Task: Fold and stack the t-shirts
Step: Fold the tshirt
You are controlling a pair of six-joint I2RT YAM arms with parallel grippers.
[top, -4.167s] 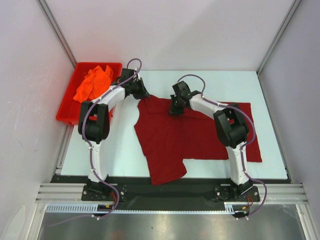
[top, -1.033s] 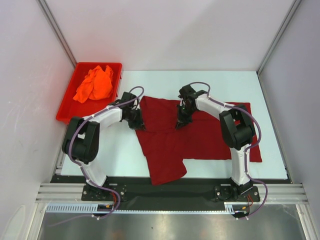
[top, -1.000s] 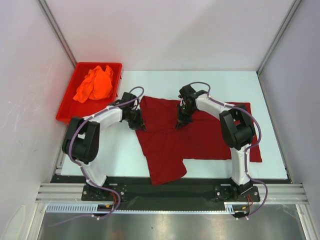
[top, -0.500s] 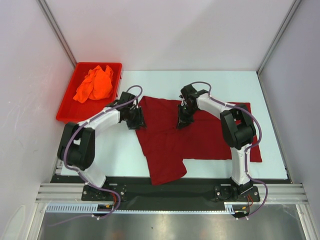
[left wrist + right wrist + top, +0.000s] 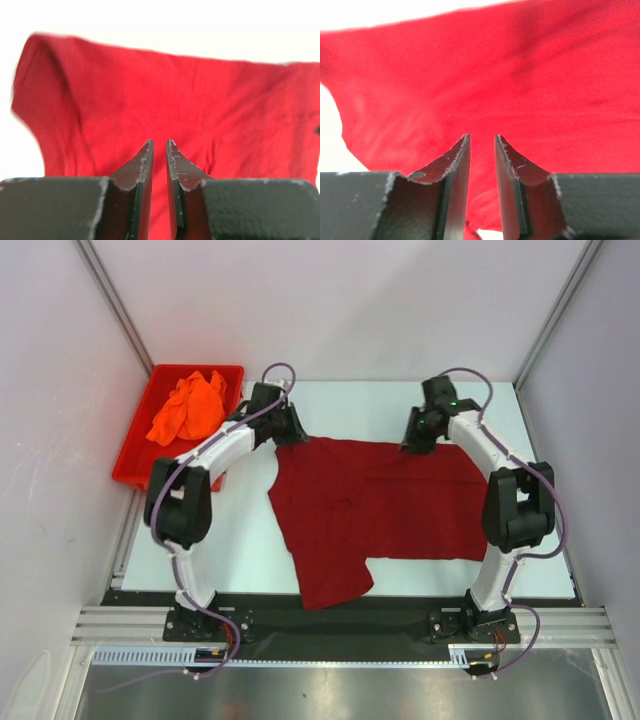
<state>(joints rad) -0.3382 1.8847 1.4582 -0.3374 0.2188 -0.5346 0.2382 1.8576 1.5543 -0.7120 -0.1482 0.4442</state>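
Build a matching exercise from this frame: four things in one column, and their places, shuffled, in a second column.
Things
1. maroon t-shirt
2. orange t-shirt
3. red bin
4. right tool

Places
A. at the far-left corner of the table
B. at the maroon t-shirt's far edge
C. spread out on the table
D. bunched inside the red bin

Pairs: 1-C, 2-D, 3-A, 4-B

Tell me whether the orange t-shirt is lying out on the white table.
No, the orange t-shirt lies crumpled inside the red bin at the far left.
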